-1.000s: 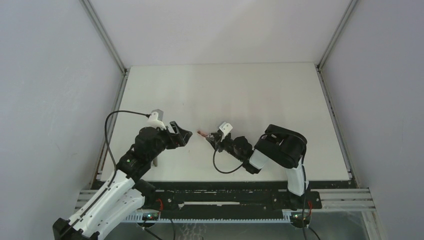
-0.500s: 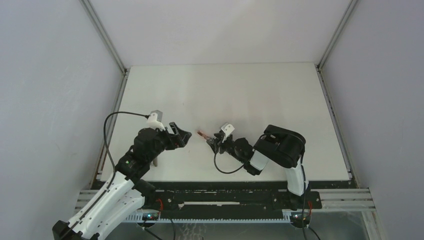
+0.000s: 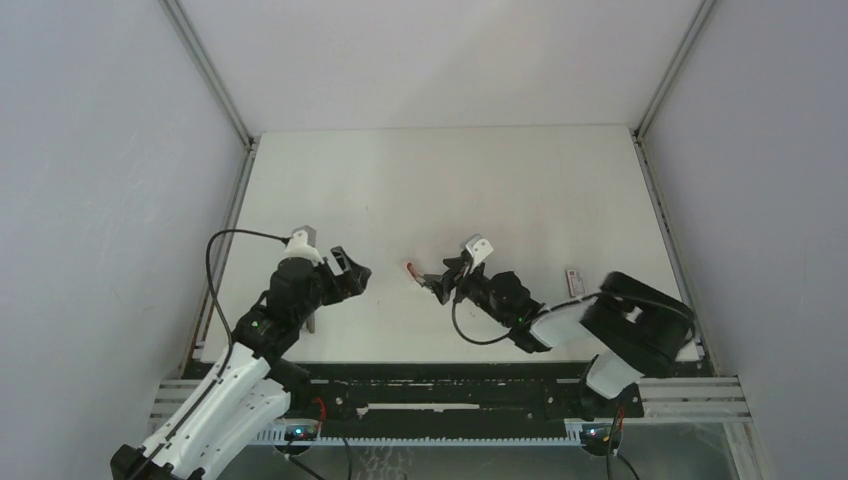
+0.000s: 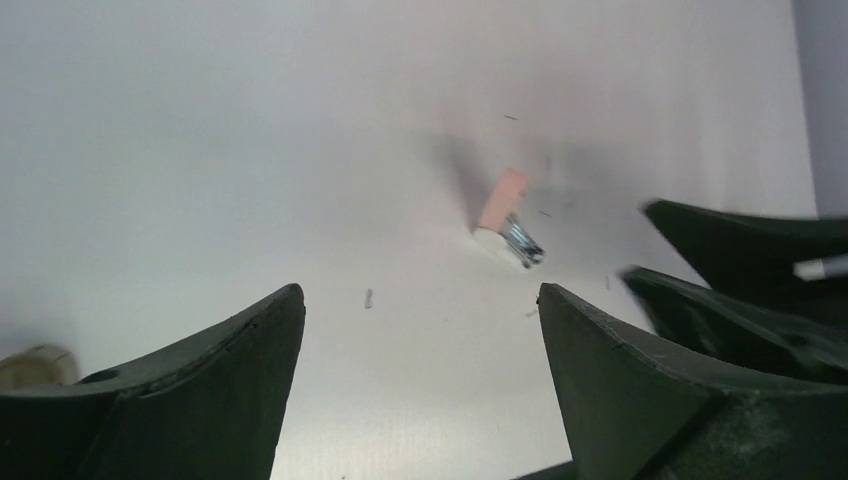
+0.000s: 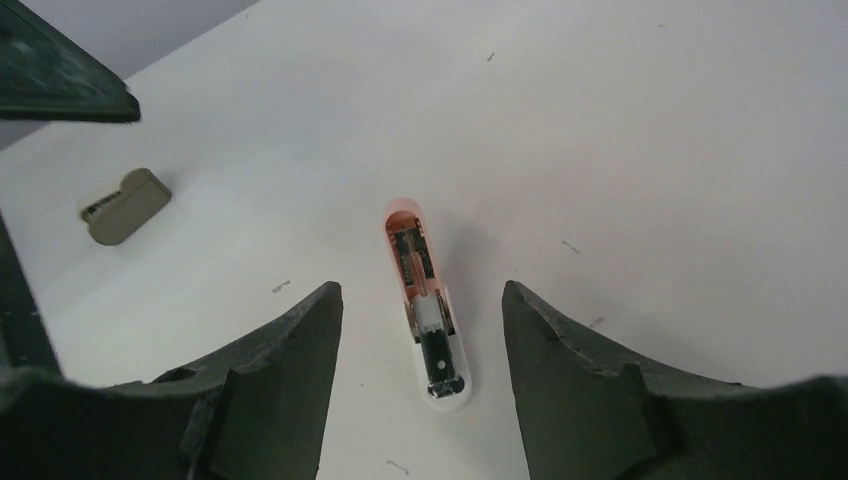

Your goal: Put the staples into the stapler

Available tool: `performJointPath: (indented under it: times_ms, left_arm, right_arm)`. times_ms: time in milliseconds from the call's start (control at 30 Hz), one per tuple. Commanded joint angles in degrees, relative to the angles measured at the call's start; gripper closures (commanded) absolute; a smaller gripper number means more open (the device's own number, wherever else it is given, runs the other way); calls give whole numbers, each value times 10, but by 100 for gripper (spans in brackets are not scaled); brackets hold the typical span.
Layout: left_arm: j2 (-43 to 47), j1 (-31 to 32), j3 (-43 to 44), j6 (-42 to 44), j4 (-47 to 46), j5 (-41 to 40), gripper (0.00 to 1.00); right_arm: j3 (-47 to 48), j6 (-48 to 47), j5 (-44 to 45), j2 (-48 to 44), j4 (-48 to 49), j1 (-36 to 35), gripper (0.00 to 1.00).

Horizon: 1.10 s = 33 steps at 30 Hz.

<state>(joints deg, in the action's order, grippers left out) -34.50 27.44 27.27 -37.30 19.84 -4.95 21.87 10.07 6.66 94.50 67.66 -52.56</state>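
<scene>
The small pink-red stapler lies flat on the white table, between my two grippers. In the right wrist view the stapler shows its inner channel, a white slider and a dark metal end. My right gripper is open, with a finger on each side of that near end and a gap to both. My left gripper is open and empty, short of the stapler. A small flat grey-beige block lies apart near the left arm.
A flat white-and-red labelled box lies on the table to the right of the right arm. Tiny loose staples dot the surface around the stapler. Metal rails border the table on the left and right.
My right gripper has opened off the stapler, which now lies free and slightly further right. The right arm swung right, uncovering the labelled box. My left gripper drew back a little.
</scene>
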Motion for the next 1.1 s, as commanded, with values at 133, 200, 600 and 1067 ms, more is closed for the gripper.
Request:
performJointPath:
  times_ms: [133, 200, 600, 1067]
  left_arm:
    - [-25, -87, -29, -97, 109, -83, 12]
    - [-31, -90, -25, -118, 146, -125, 14]
    - [-56, -104, -5, -203, 292, -294, 21]
    - [-136, -114, -4, -132, 218, -240, 25]
  right_arm:
    - [25, 102, -3, -311, -409, 69, 41]
    - [40, 119, -26, -367, -499, 108, 41]
    - [45, 165, -193, -490, -657, 305, 41]
    - [28, 196, -252, -475, -650, 359, 41]
